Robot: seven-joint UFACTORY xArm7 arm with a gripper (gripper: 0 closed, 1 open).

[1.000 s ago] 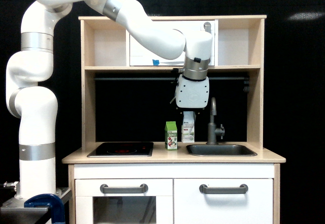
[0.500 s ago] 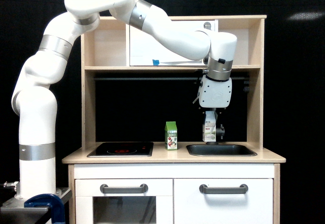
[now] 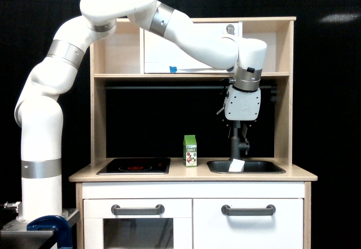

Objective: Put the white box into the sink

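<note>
White box (image 3: 236,165): lying tilted in the sink (image 3: 271,168), at six o'clock directly beneath the gripper (image 3: 237,126). Gripper: hanging apart from the box, seemingly holding nothing; jaw state indiscernible. Faucet (image 3: 234,146): standing just behind. Green juice carton (image 3: 190,151): sitting at nine o'clock, clear.

White box (image 3: 236,165), dark grey sink (image 3: 265,167), green juice carton (image 3: 190,150).

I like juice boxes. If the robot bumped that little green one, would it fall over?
Probably, yes. The green juice carton stands upright, taller than its base, so a push near the top would likely tip it. Its flat sides mean it shouldn't roll. It looks like light cardboard, though whether it's full can't be seen.
</note>
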